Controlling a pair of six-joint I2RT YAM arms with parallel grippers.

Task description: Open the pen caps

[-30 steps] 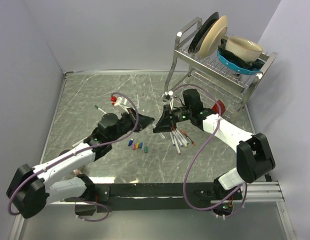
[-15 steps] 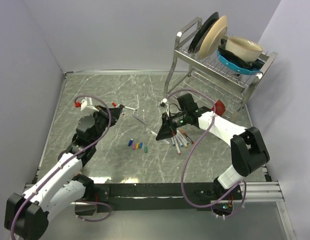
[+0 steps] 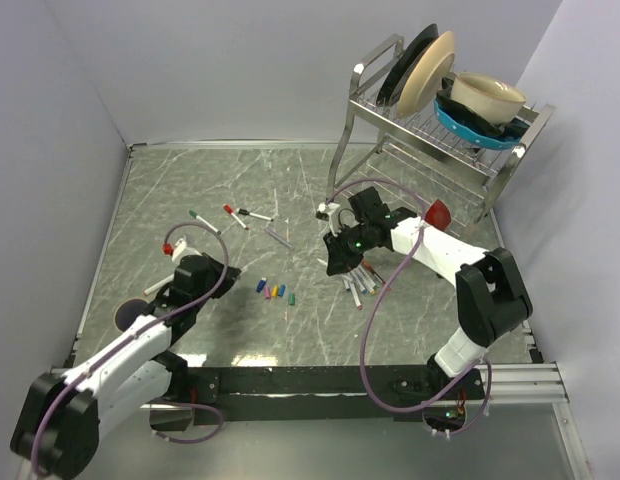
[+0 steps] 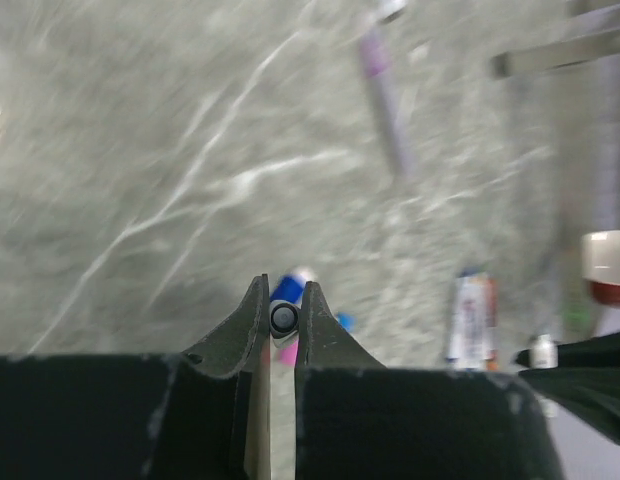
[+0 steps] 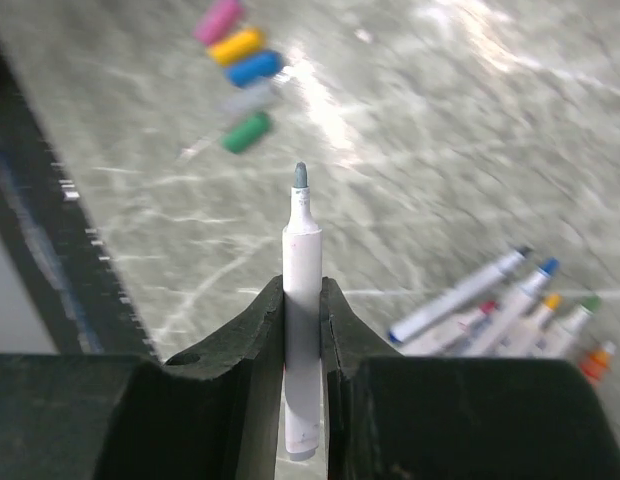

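Since half a second ago the left arm has drawn back toward its own base. The two arms, which stood close together in the middle one second ago, are now well apart. The left gripper point(image 4: 282, 296) has its fingers point(image 4: 248, 325) closed narrow on a small cap point(image 4: 283, 318), which we see end-on. Its colour is hard to tell in this blurred view, perhaps dark. We judge that this cap has just come off, so one more pen is open.

Between the arms a short row of loose caps point(image 3: 275, 292) lies on the counter point(image 3: 190, 180), with blue, pink, yellow and green among them. Behind them lie three more pens point(image 3: 254, 215) with coloured ends, probably still to do.

Further right, the right gripper point(image 5: 302, 285) has hardly shifted. Its fingers point(image 5: 262, 325) clamp a white pen point(image 5: 301, 250) with the tip bare, next to a pile of open pens point(image 3: 360, 282).

The counter is grey, marbled and shiny. A dish rack point(image 3: 422, 160) with plates and bowls stands in the far right corner. Pale plain walls point(image 3: 240, 70) close the room.
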